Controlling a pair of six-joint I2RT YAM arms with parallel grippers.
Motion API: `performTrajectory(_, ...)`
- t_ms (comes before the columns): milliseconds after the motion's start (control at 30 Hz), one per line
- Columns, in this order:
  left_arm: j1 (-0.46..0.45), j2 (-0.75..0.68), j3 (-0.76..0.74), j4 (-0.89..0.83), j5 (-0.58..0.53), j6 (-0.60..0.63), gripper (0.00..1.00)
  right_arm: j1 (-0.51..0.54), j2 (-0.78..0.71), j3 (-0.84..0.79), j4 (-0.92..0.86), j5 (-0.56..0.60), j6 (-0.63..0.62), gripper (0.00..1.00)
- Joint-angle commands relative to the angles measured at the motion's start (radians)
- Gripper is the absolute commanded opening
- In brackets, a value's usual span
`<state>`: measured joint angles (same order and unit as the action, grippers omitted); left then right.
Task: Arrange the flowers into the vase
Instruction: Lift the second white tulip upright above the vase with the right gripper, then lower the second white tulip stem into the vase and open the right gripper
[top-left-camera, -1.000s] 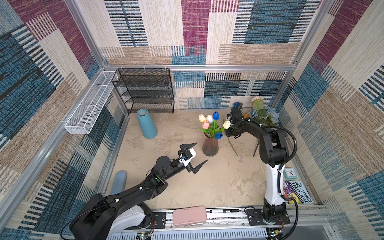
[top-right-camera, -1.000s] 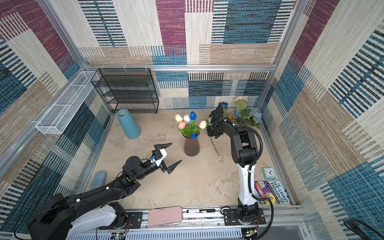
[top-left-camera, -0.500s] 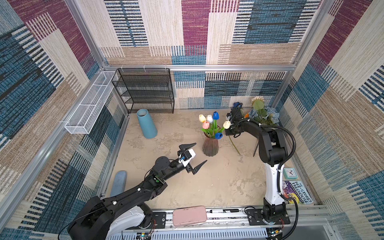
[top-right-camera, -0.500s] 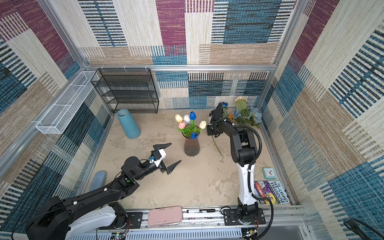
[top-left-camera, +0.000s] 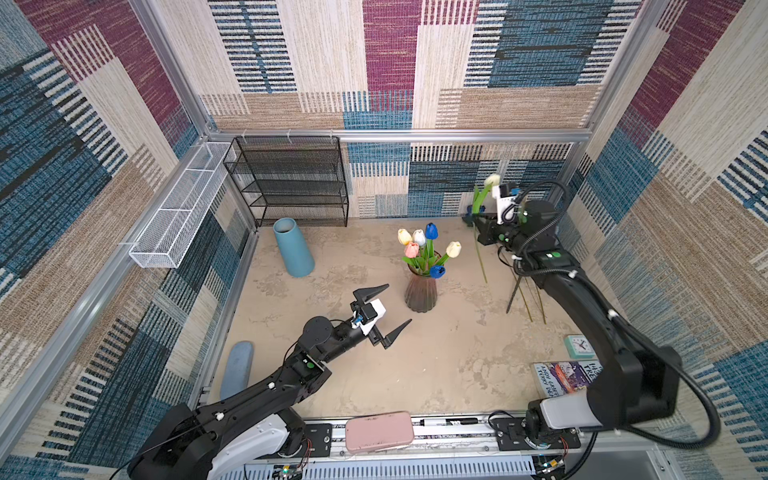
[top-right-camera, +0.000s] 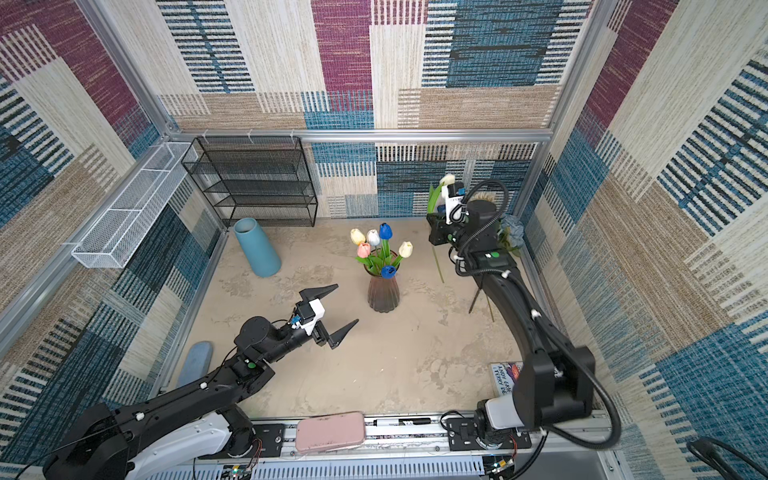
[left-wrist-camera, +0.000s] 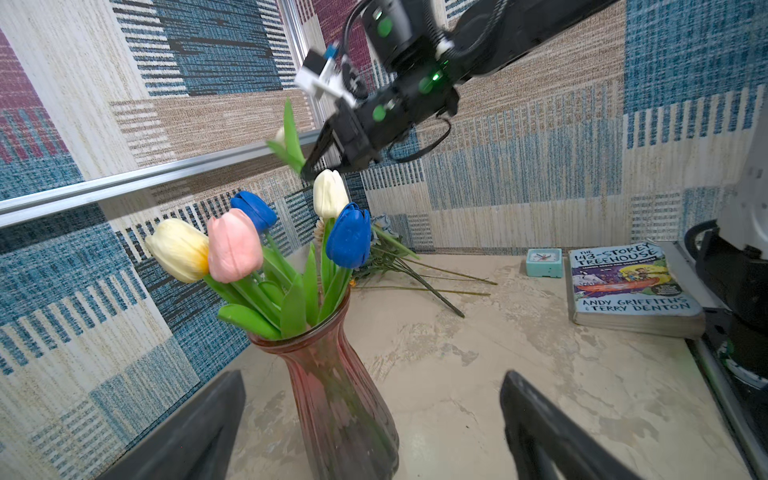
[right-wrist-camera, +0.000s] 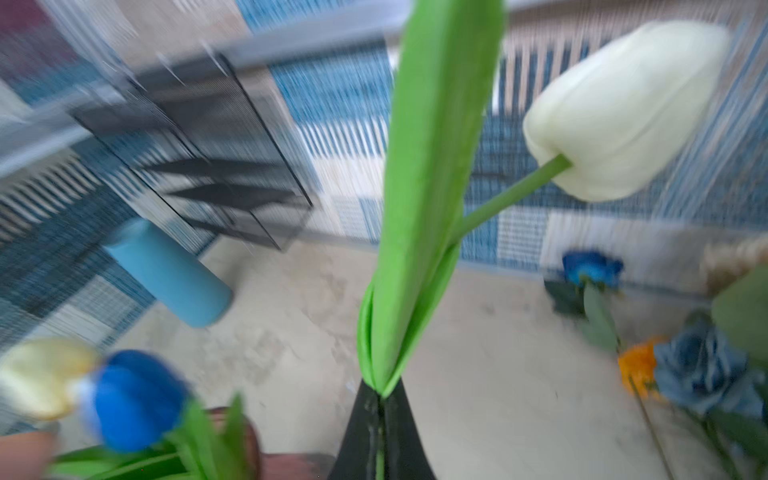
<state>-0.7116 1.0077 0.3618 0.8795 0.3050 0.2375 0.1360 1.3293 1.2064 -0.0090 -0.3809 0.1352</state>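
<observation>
The ribbed reddish glass vase (top-left-camera: 420, 293) (top-right-camera: 383, 293) (left-wrist-camera: 340, 399) stands mid-table and holds several tulips (top-left-camera: 424, 249): cream, pink, white and blue. My right gripper (top-left-camera: 477, 217) (top-right-camera: 432, 220) (right-wrist-camera: 380, 395) is raised at the back right, shut on the green stem of a cream-white tulip (top-left-camera: 492, 180) (right-wrist-camera: 623, 112), which stands upright with its stem end hanging below. My left gripper (top-left-camera: 399, 303) (top-right-camera: 347, 303) (left-wrist-camera: 372, 399) is open just left of the vase, with nothing in it. More flowers (left-wrist-camera: 395, 266) lie at the back right: a blue rose (right-wrist-camera: 592, 268), a dusty-blue rose (right-wrist-camera: 702, 370) and an orange bloom (right-wrist-camera: 638, 365).
A light-blue cylinder vase (top-left-camera: 293, 247) stands before a black mesh shelf (top-left-camera: 291, 183). A white wire basket (top-left-camera: 178, 208) hangs on the left wall. A book (top-left-camera: 565, 376) and a small clock (top-left-camera: 579, 345) lie front right, and a pink case (top-left-camera: 379, 430) sits on the front rail.
My right gripper has shut on the cream-white tulip's stem and lifted it off the table into an upright hold. The left arm has barely moved.
</observation>
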Motion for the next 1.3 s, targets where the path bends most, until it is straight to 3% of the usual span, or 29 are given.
performTrajectory(0, 0.0, 0.001, -0.009, 0.068, -0.026, -0.013, 0.99, 0.001, -0.129, -0.082, 0.369, -0.144, 0.1, 0.0)
performTrajectory(133, 0.001, 0.016, -0.009, 0.079, -0.027, -0.015, 0.99, 0.043, -0.177, -0.09, 0.564, -0.28, 0.201, 0.0)
performTrajectory(333, 0.0, 0.048, -0.016, 0.123, -0.018, -0.028, 0.99, 0.17, -0.078, -0.064, 0.796, -0.31, 0.252, 0.0)
performTrajectory(600, 0.001, 0.017, -0.04, 0.1, -0.035, -0.017, 0.99, 0.24, 0.067, -0.039, 0.877, -0.259, 0.22, 0.0)
performTrajectory(967, 0.0, 0.004, -0.057, 0.075, -0.061, 0.013, 0.99, 0.263, 0.16, -0.123, 0.938, -0.236, 0.202, 0.0)
performTrajectory(1267, 0.0, 0.009, -0.059, 0.07, -0.07, 0.027, 0.99, 0.284, 0.188, -0.181, 0.96, -0.242, 0.116, 0.0)
